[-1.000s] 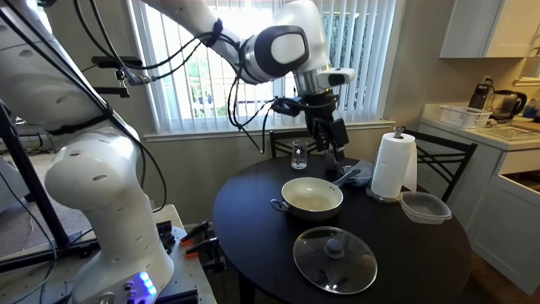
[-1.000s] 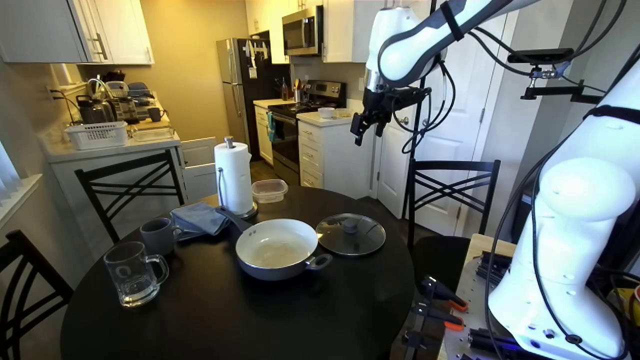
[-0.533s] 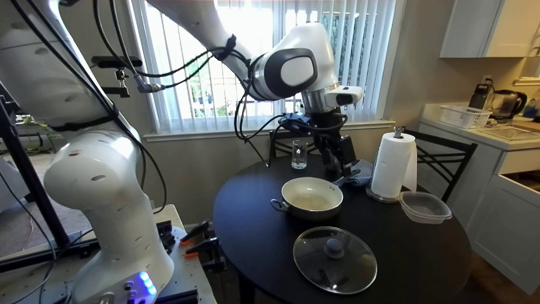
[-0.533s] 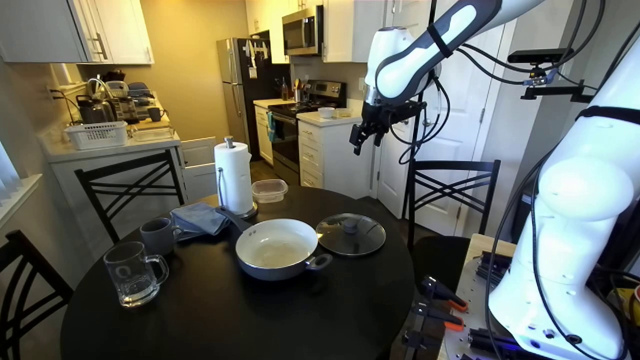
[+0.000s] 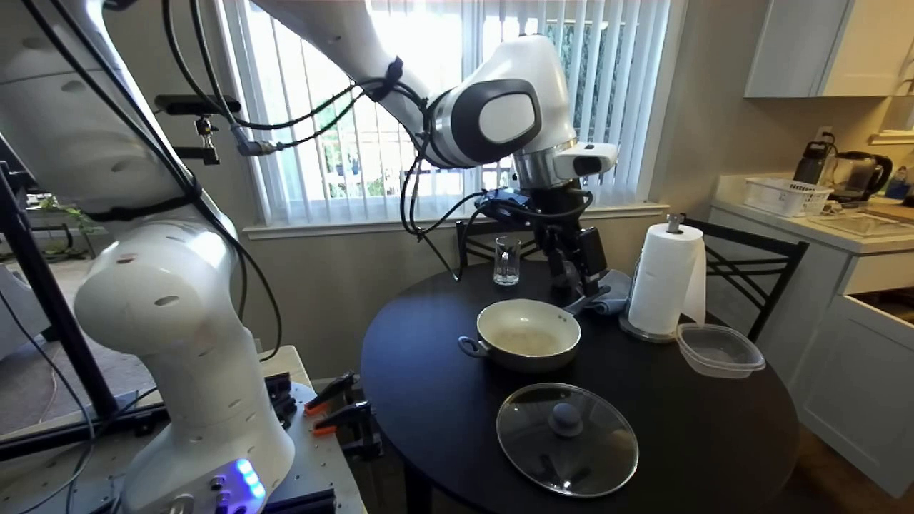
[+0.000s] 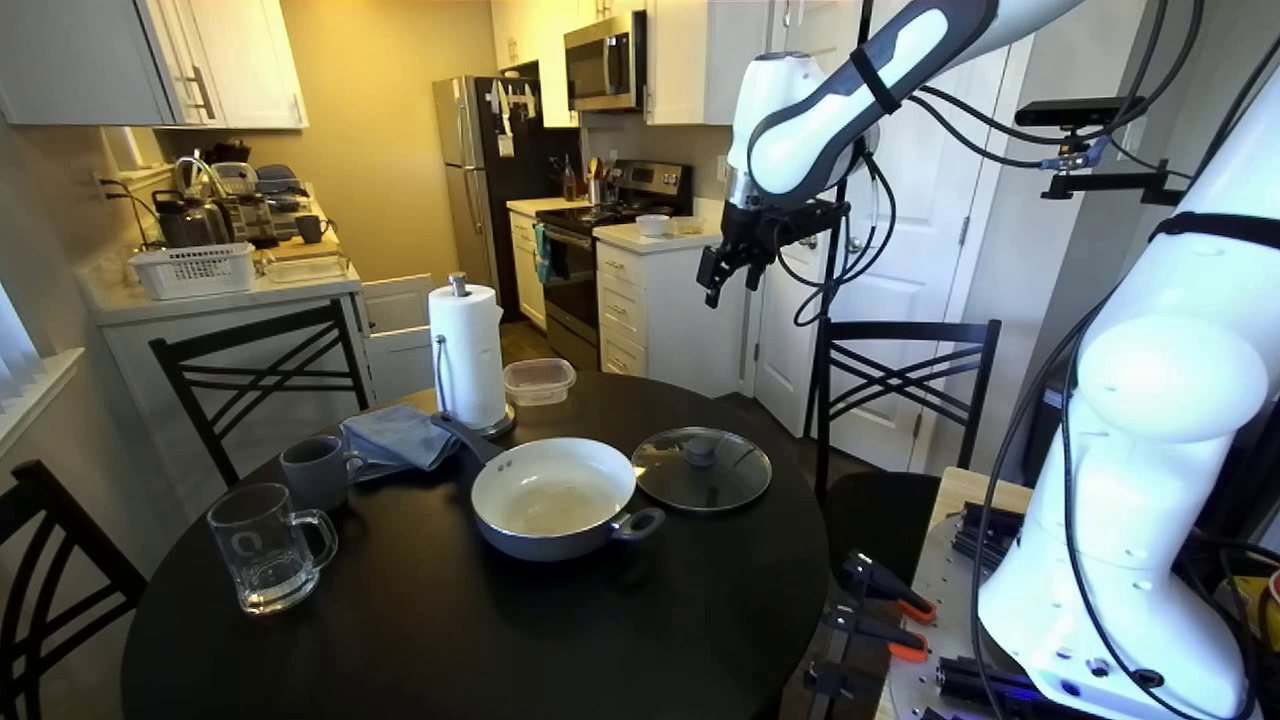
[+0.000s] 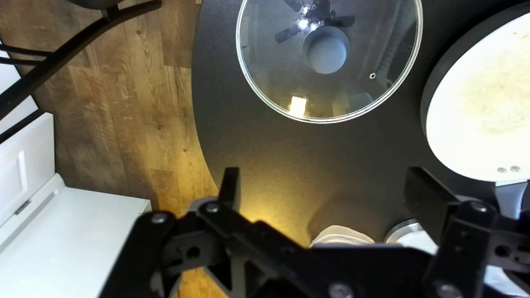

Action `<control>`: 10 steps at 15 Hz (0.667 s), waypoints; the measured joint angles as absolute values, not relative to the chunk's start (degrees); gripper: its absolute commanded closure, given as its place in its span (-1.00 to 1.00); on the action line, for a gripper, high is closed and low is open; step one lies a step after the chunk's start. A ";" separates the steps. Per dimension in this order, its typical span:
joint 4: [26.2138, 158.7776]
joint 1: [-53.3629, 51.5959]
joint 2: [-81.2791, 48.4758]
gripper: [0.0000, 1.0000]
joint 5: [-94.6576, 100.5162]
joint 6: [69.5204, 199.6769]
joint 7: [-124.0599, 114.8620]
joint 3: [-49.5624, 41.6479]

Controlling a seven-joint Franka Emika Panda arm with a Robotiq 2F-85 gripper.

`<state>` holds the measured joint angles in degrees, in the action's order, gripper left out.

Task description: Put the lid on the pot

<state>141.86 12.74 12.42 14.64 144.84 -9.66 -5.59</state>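
Note:
The glass lid (image 5: 528, 446) lies flat on the dark round table, knob up, next to the pot; it also shows in an exterior view (image 6: 660, 480) and at the top of the wrist view (image 7: 269, 70). The pot (image 5: 532, 364) stands uncovered, cream inside, with a long handle and a short loop handle; it also shows in an exterior view (image 6: 550, 545) and at the right of the wrist view (image 7: 484, 103). My gripper (image 7: 323, 178) is open and empty, in the air above the table, apart from lid and pot. It shows in both exterior views (image 5: 580, 284) (image 6: 730, 290).
A paper towel roll (image 5: 664, 282), a plastic container (image 5: 717, 350) and a blue cloth (image 6: 400, 440) are on the table. A glass mug (image 6: 268, 550) and a grey mug (image 6: 315, 475) stand near the window side. Chairs (image 6: 905, 380) surround the table.
My gripper has come down and shifted a little to the right in an exterior view, most of it in the first half second. The lid and pot have not moved.

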 measured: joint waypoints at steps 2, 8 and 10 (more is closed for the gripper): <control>138.93 12.57 8.11 -1.00 13.11 145.29 -8.72 -6.87; 126.15 14.60 -13.83 -1.00 -9.62 146.57 9.18 -8.78; 121.33 16.47 -20.33 -1.00 -14.64 145.48 15.04 -7.10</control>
<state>121.33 16.47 -20.33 -14.64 145.48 15.04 -7.10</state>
